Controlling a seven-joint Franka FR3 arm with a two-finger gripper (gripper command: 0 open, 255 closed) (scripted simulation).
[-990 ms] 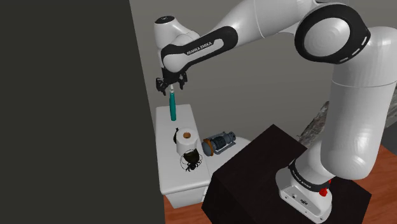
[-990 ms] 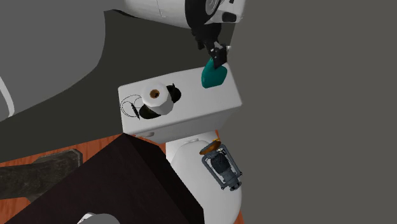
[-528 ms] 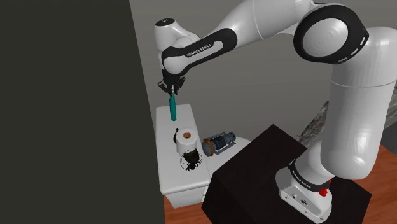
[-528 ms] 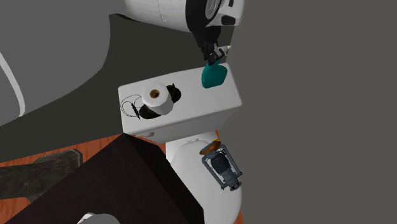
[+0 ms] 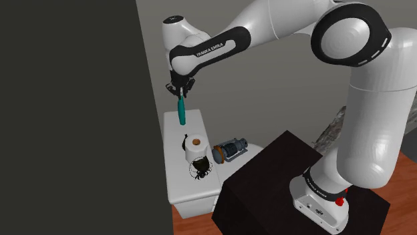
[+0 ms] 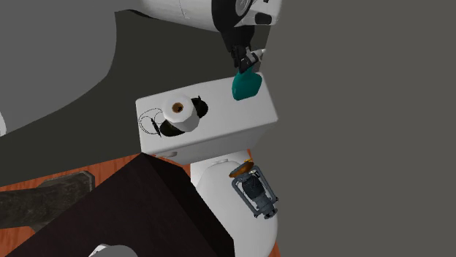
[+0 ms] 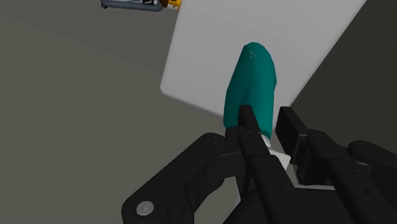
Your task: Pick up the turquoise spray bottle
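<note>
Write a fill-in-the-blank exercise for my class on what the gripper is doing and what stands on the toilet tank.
1. The gripper is shut on the spray bottle, whose body is ____ in colour.
2. The gripper clasps the spray bottle at its ____ end.
3. The toilet-paper roll stands on the tank, whose colour is ____.
Missing words: turquoise; top; white.
</note>
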